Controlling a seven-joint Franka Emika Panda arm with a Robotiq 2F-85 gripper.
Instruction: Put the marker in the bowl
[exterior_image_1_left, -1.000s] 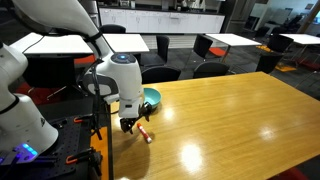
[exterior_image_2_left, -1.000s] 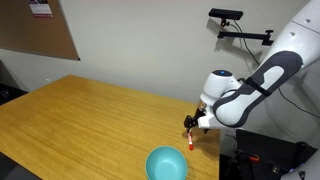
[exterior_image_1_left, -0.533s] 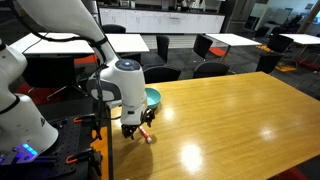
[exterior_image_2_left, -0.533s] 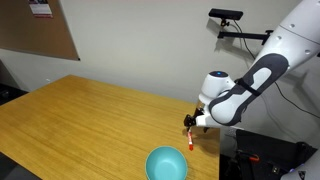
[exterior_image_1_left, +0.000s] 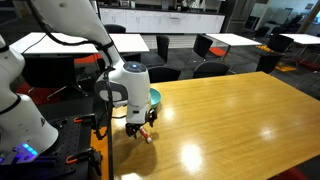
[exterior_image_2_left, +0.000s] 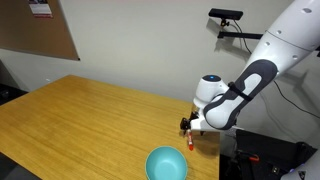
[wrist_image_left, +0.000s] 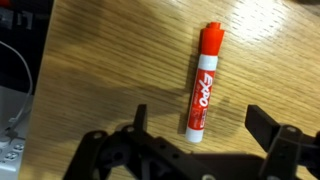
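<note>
The slim marker with a red cap and a white barrel printed in red (wrist_image_left: 204, 82) is lying flat on the light-brown wooden table (wrist_image_left: 90, 60), close to the table's edge beside the robot base. In the wrist view it is running almost straight away from the camera, cap at the far end, leaning only slightly off that line.

The black two-fingered gripper (wrist_image_left: 198, 116) is hanging just above it with its jaws spread wide and nothing between them but the marker's near end. The dark fingers (wrist_image_left: 268, 132) are standing well clear on either side of the barrel. In both exterior views the gripper (exterior_image_1_left: 140, 124) (exterior_image_2_left: 187, 126) is sitting right over the marker (exterior_image_1_left: 146, 136) (exterior_image_2_left: 190, 142). The tips are not touching the wood.

The small round teal bowl (exterior_image_2_left: 166, 164) is waiting nearby on the same table, apart from the marker. In an exterior view it (exterior_image_1_left: 153, 96) is partly hidden behind the arm.

The step in hand looks like the grasp, and the closing line is already crossing the barrel, which suits a thin round stick. Doing it well likely means:

- moving a little toward the cap, so the pads are meeting the barrel nearer its middle, not its tail;
- going low enough that the pads are gripping below the barrel's widest part without scraping the wood;
- closing slowly, so the marker is not rolling or squirting out.
</note>
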